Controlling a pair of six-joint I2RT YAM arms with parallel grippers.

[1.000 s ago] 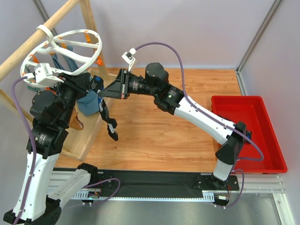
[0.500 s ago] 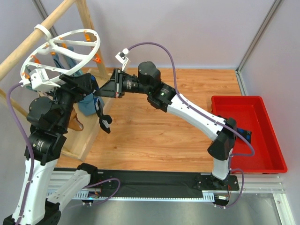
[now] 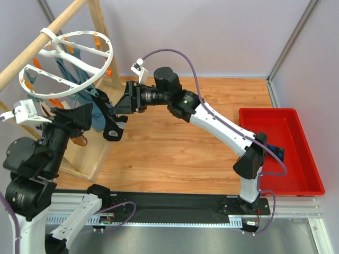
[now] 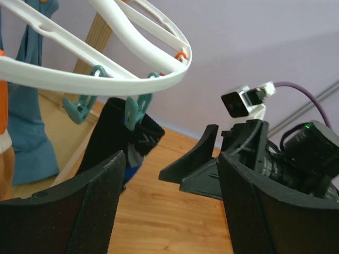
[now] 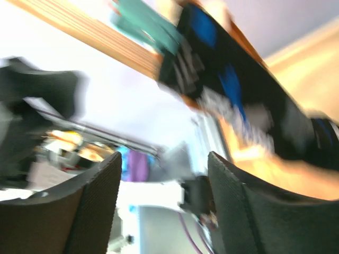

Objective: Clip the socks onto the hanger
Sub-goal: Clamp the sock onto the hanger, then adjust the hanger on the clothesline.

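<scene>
Sock (image 4: 108,145) hangs from teal clip (image 4: 134,110) under hanger (image 4: 79,80); left hand (image 4: 169,159) and right hand (image 5: 164,159), both released, sit beside the hanger.

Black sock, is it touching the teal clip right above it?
Touching. The left wrist view shows the teal clip biting the black sock's top edge, below the hanger's white ring.

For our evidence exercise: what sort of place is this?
Probably a robotics lab test cell: two robot arms bolted to a metal rail, plain walls around a wooden table, and a sock hanger.
</scene>
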